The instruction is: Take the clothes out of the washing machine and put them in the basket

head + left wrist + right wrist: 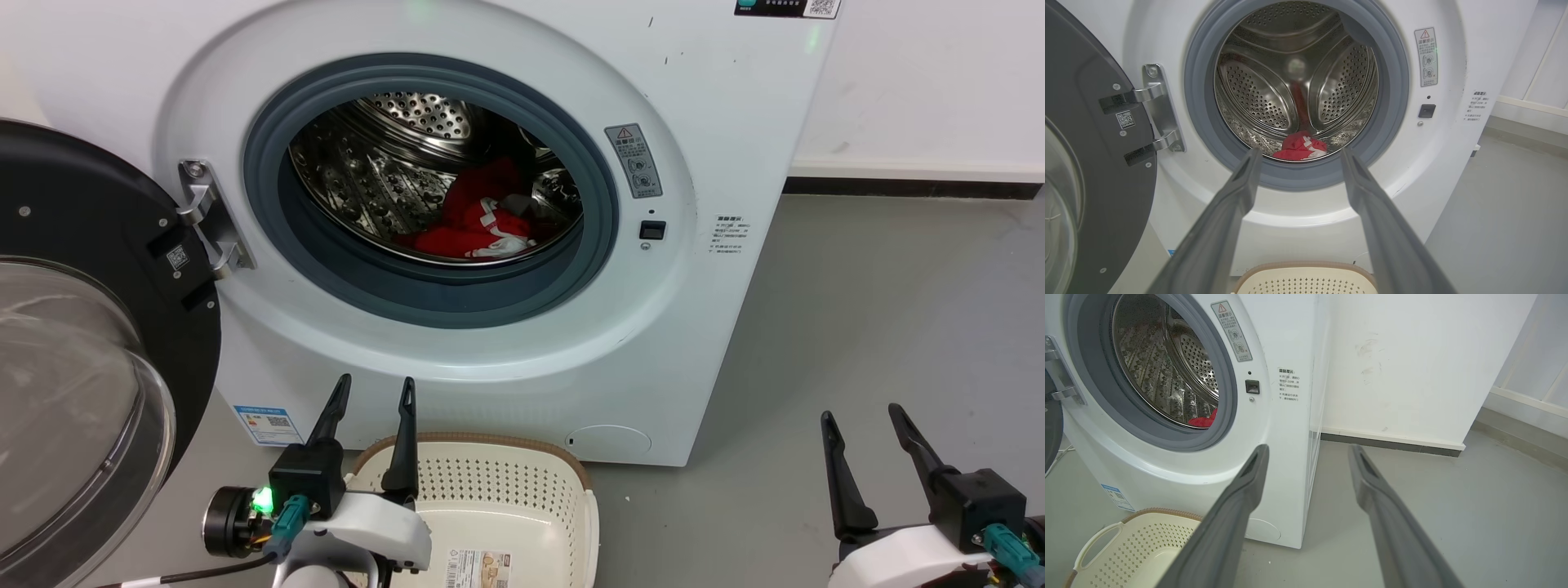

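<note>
Clothes first: the bright red soft garments with white trim (478, 224) are bunched low in the perforated steel drum (375, 175) of the big white front-loading washing machine (718, 163), toward the right side of the drum floor. The black-framed round glass door (90, 269) is swung wide open on the robot's left, hanging off its metal hinge (208, 216). The cream plastic laundry basket with the brown woven-look rim (498, 443) sits on the grey floor (857, 327) right in front of the washer, below the door opening, and a paper label (478, 569) shows on its inside bottom. Left gripper (374, 384) hangs over the basket's left end, fingers spread apart and holding nothing, pointing toward the grey rubber seal (265, 204). In the left wrist view the red bundle shows between its two fingers. Right gripper (862, 413) is off to the right of the machine above bare floor, well apart from the basket, fingers also spread and empty.
</note>
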{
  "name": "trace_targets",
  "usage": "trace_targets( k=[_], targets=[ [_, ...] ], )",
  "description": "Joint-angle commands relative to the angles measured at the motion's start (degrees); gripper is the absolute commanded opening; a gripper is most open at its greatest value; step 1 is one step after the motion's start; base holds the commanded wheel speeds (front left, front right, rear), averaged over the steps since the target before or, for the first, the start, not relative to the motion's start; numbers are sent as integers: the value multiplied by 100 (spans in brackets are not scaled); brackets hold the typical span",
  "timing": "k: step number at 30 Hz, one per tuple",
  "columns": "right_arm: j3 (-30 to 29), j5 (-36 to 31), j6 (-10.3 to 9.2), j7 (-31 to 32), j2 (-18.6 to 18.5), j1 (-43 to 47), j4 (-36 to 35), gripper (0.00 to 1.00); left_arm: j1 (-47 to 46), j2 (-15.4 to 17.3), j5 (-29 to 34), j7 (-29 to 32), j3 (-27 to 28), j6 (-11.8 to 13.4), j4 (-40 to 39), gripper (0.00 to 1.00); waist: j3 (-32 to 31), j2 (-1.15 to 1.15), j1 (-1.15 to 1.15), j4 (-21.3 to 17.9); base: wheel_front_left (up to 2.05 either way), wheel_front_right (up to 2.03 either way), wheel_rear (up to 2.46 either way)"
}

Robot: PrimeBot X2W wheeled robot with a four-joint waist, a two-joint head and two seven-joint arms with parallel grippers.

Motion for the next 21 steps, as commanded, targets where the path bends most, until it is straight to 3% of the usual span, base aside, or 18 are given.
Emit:
trace_targets(
  k=[1,13,21],
  targets=[
    [-1,10,-4,0,7,74,-10,100,-17,-5,-5,-16,6,-1,2,100,1,0,0,-1,0,0,0],
    [47,36,-4,72,7,38,-80,100,-123,-19,77,-16,67,64,88,100,71,0,0,-35,0,0,0],
    [96,96,-4,119,8,-164,-280,100,-593,-22,103,-16,126,83,423,100,494,0,0,-182,0,0,0]
  ],
)
